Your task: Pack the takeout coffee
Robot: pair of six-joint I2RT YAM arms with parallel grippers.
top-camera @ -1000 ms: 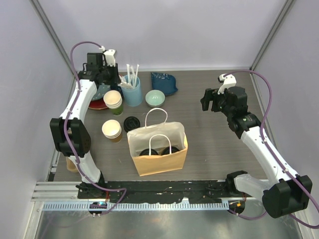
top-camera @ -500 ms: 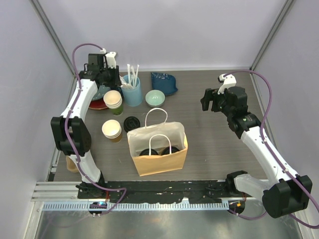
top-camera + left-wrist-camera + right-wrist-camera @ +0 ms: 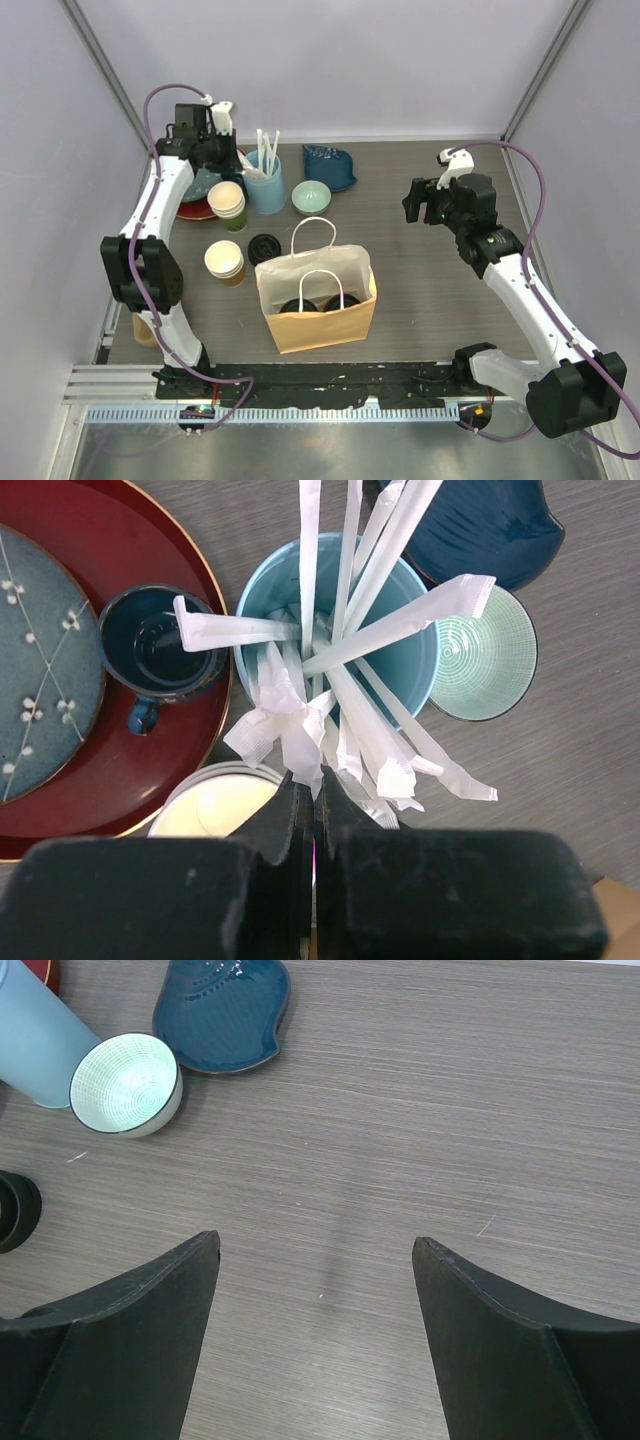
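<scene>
Two round black lids (image 3: pixel 297 305) (image 3: pixel 340 301) of the takeout coffee show inside the open brown paper bag (image 3: pixel 322 322) at the table's front; the cup walls are hidden by the bag. My left gripper (image 3: pixel 238 162) hangs at the back left over a light blue cup (image 3: pixel 412 685) full of paper-wrapped straws (image 3: pixel 390 630). In the left wrist view its jaws (image 3: pixel 318 780) are shut, pinching the white end of one wrapped straw (image 3: pixel 285 715). My right gripper (image 3: pixel 316 1245) stands open over bare table at the right (image 3: pixel 418 205), holding nothing.
A red tray (image 3: pixel 180 540) carries a speckled plate (image 3: pixel 40 670) and a dark mug (image 3: pixel 160 645). A mint bowl (image 3: pixel 487 655) and dark blue dish (image 3: pixel 480 525) lie beside the straw cup. Lidless cup stacks (image 3: pixel 227 200) (image 3: pixel 224 260) and loose black lids (image 3: pixel 264 245) stand left of the bag.
My left gripper has closed on a wrapped straw above the blue cup, shifting only slightly. The right arm has not moved.
</scene>
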